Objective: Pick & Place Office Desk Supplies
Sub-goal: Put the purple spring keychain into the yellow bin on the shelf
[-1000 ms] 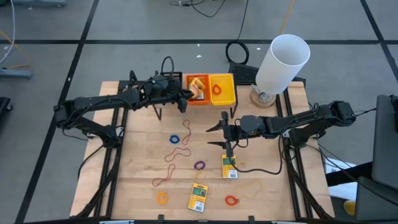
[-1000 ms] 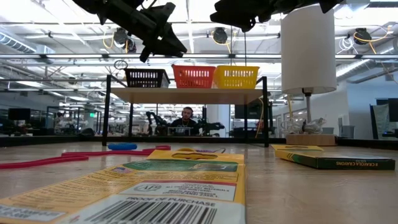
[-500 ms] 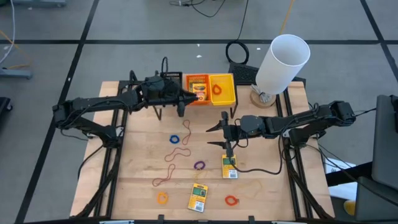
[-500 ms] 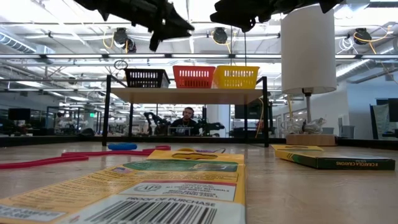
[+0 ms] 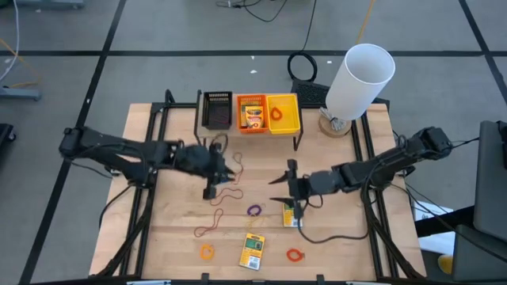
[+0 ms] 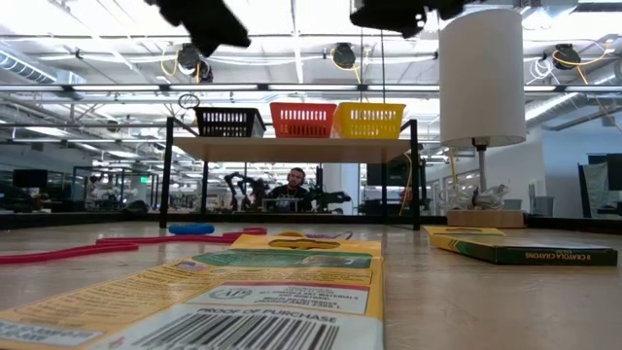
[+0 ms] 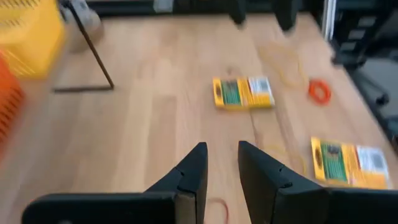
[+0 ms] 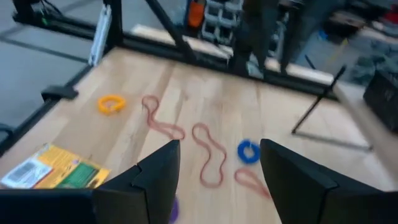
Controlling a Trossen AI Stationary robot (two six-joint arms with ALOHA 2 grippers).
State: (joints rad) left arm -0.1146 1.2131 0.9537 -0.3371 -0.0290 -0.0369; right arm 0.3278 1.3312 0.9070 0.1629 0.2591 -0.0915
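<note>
Wooden slats make up the tabletop (image 5: pixel 174 237), which sits on a grey floor with dark seams, and at its far edge a low black rack carries 3 small bins in a row: a black bin (image 5: pixel 217 110), an orange bin (image 5: pixel 251 115) with a yellow pack lying in it, and a yellow bin (image 5: pixel 283 113) with an orange rubber-band loop inside. Going from the left, the left arm reaches in over the boards and its left gripper (image 5: pixel 223 169) hovers above the middle of the table, just over a brown rubber-band loop (image 5: pixel 226 195); in the left wrist view its 2 dark fingers (image 7: pixel 193 171) stand a narrow gap apart with nothing between them. Near the front edge lie an orange loop (image 5: pixel 207 252), a long brown loop (image 5: pixel 210 229) and a purple loop (image 5: pixel 254 210). A yellow pack with a green-and-white label (image 5: pixel 253 250) lies flat at the front, and a second such pack (image 5: pixel 291 214) lies just beneath the right gripper (image 5: pixel 290 184), which hangs over it with its fingers (image 8: pixel 155 171) spread wide and empty. A small red-orange loop (image 5: pixel 295 255) lies to the right of the front pack. Farther right and back, a big white cylinder (image 5: pixel 358 79) stands upright on a round base beside the rack. In the low view a person sits in the room behind the table, under the shelf.
</note>
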